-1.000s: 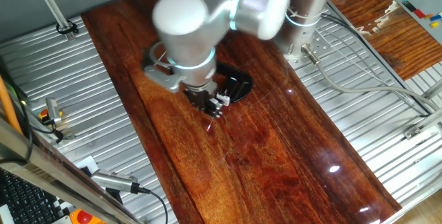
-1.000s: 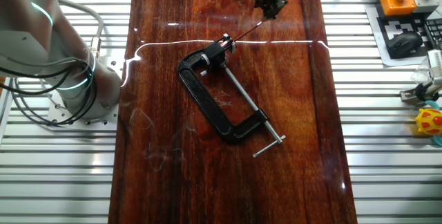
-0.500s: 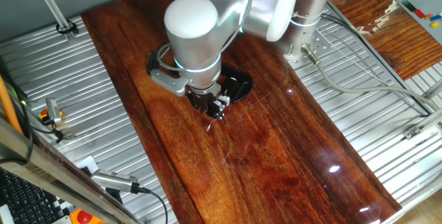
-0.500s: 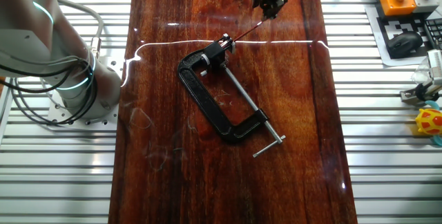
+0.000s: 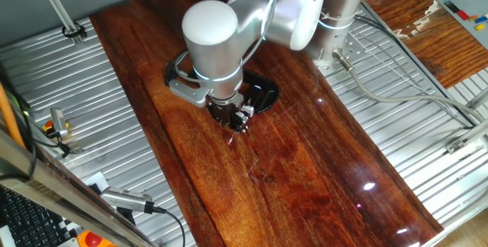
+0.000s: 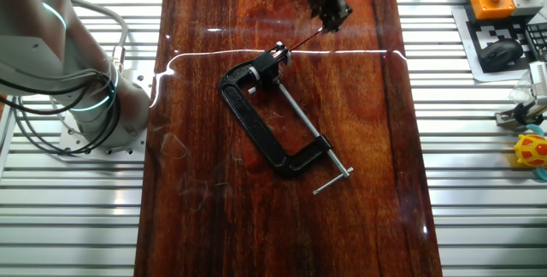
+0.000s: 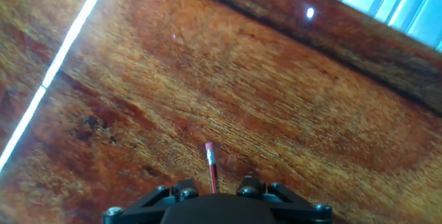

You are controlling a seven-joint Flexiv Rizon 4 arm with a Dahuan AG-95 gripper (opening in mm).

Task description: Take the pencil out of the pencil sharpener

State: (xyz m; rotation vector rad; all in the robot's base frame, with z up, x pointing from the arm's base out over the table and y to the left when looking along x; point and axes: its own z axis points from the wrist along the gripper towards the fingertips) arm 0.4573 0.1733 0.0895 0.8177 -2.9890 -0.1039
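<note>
The pencil (image 6: 307,38) is a thin red stick with one end in the tiny white pencil sharpener (image 6: 279,51), which sits at the jaw of a black C-clamp (image 6: 256,126). In the hand view the pencil (image 7: 212,167) runs up between my two fingers, its eraser end pointing away. My gripper (image 7: 215,184) is open, with a gap on each side of the pencil. In the other fixed view the gripper (image 6: 331,20) hangs over the pencil's free end. In one fixed view the gripper (image 5: 235,123) is low beside the sharpener (image 5: 246,111).
The clamp's silver screw rod (image 6: 304,125) runs toward the table's middle. The dark wooden board (image 6: 367,183) lies on ribbed metal tables. The arm's base (image 6: 94,114) stands at the left. Tools and a yellow toy (image 6: 532,150) lie at the right edge.
The arm has shifted a little and the gripper has settled slightly lower over the pencil's free end. The pencil, sharpener and clamp have not moved.
</note>
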